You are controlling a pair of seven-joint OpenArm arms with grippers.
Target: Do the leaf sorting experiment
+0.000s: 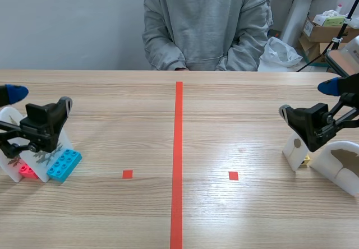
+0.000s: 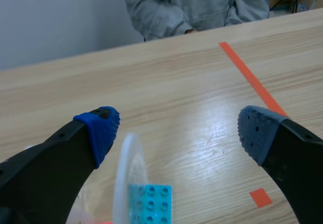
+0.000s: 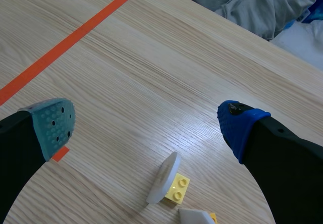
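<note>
Looked like the opening step, nothing picked. Left fingers (image 2: 98, 130) and right fingers (image 3: 50, 123) were released, above leaf cards (image 1: 45, 155) on blocks (image 1: 63, 165) at the tabletop's (image 1: 235, 120) left and right edges. Next move likely needed lowering onto one card.

Glossy wood-grain table (image 1: 112, 103), plastic blue brick (image 1: 64, 165)

Bright, even light from overhead. Broad pale sheen on the wooden counter (image 1: 247, 148) right of the red tape line (image 1: 178, 148); same whitish glare ahead of the left fingers (image 2: 101, 133) and between the right fingers (image 3: 50, 125). Soft, faint shadows only, lying close under the left arm (image 1: 39, 125) and the right arm (image 1: 314, 125). Grey wall (image 1: 67, 24) flatly lit.
</note>
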